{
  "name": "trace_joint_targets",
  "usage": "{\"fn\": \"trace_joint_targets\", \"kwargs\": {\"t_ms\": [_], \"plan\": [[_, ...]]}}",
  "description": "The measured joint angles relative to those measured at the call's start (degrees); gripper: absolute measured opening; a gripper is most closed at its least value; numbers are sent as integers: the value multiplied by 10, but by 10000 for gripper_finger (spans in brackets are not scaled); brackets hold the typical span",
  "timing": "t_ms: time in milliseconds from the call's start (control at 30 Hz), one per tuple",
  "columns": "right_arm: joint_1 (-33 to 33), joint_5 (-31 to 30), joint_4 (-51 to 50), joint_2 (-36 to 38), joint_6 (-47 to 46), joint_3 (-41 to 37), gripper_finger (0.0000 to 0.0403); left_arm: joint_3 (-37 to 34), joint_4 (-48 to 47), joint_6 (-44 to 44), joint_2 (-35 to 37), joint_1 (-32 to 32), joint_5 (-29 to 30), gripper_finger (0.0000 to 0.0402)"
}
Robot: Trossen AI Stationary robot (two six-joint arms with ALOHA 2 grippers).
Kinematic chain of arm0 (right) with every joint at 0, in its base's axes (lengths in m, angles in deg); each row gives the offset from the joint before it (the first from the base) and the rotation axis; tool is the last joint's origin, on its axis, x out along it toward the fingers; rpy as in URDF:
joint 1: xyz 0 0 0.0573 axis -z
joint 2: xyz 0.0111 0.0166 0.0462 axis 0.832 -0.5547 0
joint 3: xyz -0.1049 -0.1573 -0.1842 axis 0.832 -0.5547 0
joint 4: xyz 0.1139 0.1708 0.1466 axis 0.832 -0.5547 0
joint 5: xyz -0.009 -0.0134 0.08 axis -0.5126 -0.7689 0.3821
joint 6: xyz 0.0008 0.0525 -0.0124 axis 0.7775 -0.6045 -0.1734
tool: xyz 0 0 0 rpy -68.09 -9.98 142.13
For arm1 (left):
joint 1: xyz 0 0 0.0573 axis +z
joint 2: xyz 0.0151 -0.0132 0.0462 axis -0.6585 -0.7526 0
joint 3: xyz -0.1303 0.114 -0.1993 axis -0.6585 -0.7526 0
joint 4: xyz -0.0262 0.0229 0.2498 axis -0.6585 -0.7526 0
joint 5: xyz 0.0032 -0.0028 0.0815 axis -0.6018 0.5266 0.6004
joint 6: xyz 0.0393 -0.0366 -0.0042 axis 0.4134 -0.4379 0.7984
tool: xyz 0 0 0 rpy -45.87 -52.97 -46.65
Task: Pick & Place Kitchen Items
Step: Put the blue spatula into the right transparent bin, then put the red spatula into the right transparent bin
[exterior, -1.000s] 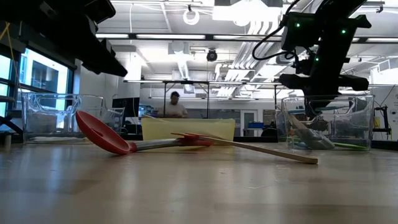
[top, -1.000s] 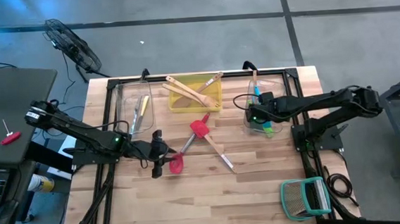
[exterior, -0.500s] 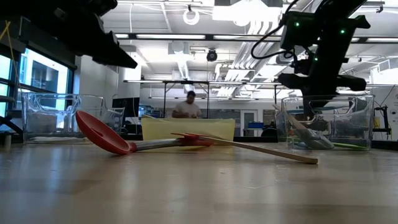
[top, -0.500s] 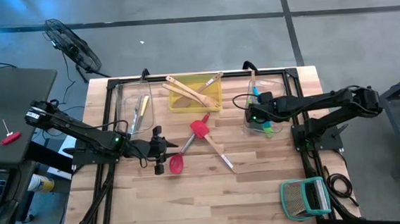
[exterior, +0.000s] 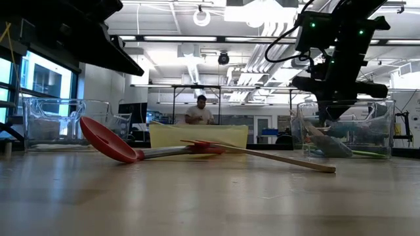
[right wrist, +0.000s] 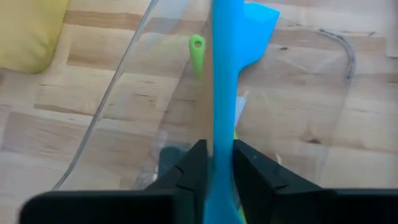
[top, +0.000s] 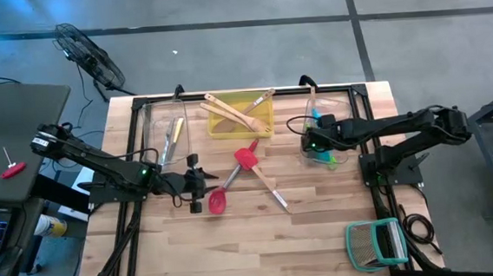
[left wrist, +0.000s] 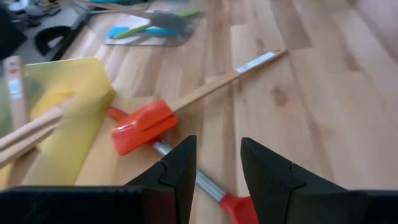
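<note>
The red ladle [top: 217, 201] lies on the table with its metal shaft [left wrist: 205, 185] crossing under a red spatula [top: 246, 158] that has a long wooden handle [left wrist: 236, 78]. My left gripper [top: 194, 182] hovers open just left of the ladle, and its fingers [left wrist: 180, 165] stand on either side of the shaft without touching it. My right gripper [top: 315, 142] is above the right clear bin [top: 326, 124], shut on a blue spatula [right wrist: 222, 74]. A green-handled utensil [right wrist: 197, 53] lies in that bin. My right gripper pinches the blue spatula by its handle [right wrist: 221, 134] between the two fingers, coming down from above into the bin. The handle runs straight on past the fingertips with the blade [right wrist: 258, 18] at the far end. I cannot tell whether the blade touches the bin floor.
A yellow tray [top: 263, 124] with wooden spoons sits at the far middle of the table. The left clear bin [top: 166, 135] holds a yellow-handled knife [top: 175, 130]. A teal-framed rack [top: 376, 243] stands at the near right corner. A person shows far behind the table [exterior: 199, 111].
My left gripper has crept a little toward the table's far edge and right, closer over the ladle's shaft, still open. The right gripper and the blue spatula have stayed where they were.
</note>
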Motion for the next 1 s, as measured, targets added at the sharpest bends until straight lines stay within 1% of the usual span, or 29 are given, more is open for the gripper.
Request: {"fn": "trace_joint_targets", "kwargs": {"t_ms": [100,267,333,500,600,667,733,800,1000], "plan": [[0,-1,4,0,-5,0,91,0,6,17,0,0,23,122],[-1,-1,6,0,0,0,140,0,16,39,0,0,30,122],[-1,-5,8,0,12,0,162,0,17,40,0,0,33,122],[-2,-39,29,0,40,0,226,0,19,40,0,0,56,122],[-2,-42,48,0,55,0,262,0,33,47,0,0,66,122],[-2,-38,61,0,83,0,282,0,33,54,0,0,66,122],[-2,-38,78,0,120,0,296,0,34,55,0,0,68,122],[-2,-53,92,5,140,0,304,0,34,55,0,0,70,122],[-2,-53,117,51,183,0,302,0,42,55,0,0,82,122]]}}
